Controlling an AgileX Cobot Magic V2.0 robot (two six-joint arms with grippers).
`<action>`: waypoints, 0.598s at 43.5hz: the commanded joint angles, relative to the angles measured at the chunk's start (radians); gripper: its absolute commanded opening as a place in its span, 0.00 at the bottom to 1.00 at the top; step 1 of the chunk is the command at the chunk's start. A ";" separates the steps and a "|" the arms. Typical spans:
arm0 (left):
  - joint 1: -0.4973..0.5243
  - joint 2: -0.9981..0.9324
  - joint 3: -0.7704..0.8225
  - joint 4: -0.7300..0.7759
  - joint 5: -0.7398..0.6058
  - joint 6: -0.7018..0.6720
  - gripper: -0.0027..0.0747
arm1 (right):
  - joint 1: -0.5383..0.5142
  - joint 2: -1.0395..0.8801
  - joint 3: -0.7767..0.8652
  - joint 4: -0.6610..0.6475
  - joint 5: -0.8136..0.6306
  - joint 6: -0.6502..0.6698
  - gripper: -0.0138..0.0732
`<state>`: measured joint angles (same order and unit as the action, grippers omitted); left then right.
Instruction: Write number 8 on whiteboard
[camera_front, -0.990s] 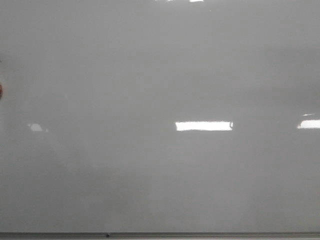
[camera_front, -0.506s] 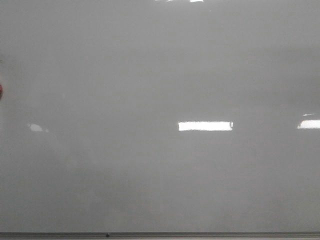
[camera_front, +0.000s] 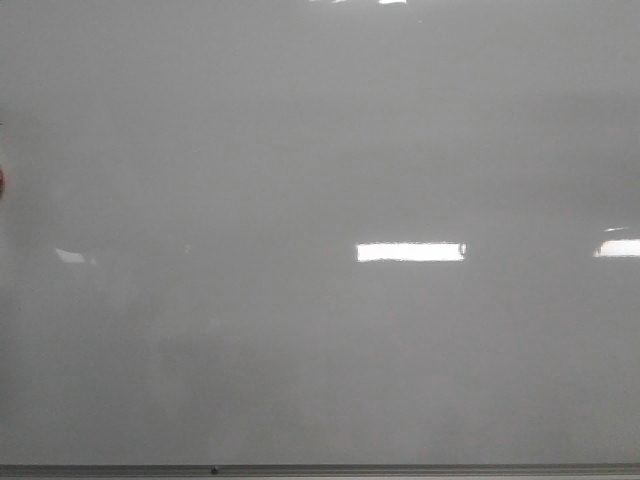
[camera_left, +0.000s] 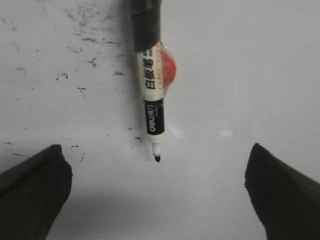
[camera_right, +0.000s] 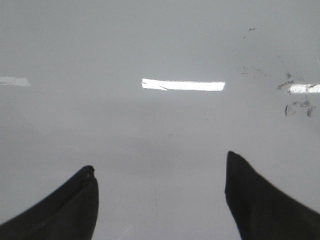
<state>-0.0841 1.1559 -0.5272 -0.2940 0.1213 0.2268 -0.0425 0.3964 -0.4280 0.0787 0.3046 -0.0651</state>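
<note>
I see a marker lying on the whiteboard at upper centre, smudges to its upper left.

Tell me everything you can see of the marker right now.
The marker shows only in the left wrist view: a white labelled barrel with Chinese print, a black band by the nib, a dark upper end running out of frame, and a red round piece beside it. Uncapped, it lies against the whiteboard, ahead of the open left gripper, ungripped.
</note>
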 joint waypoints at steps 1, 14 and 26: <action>-0.008 0.079 -0.038 -0.025 -0.175 -0.001 0.91 | -0.002 0.013 -0.037 -0.001 -0.088 -0.002 0.79; -0.008 0.299 -0.113 -0.025 -0.285 -0.001 0.91 | -0.002 0.013 -0.037 -0.001 -0.088 -0.002 0.79; -0.008 0.334 -0.125 -0.025 -0.287 -0.001 0.65 | -0.002 0.013 -0.037 -0.001 -0.088 -0.002 0.79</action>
<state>-0.0841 1.5112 -0.6229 -0.3119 -0.0969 0.2285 -0.0425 0.3964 -0.4280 0.0787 0.3046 -0.0651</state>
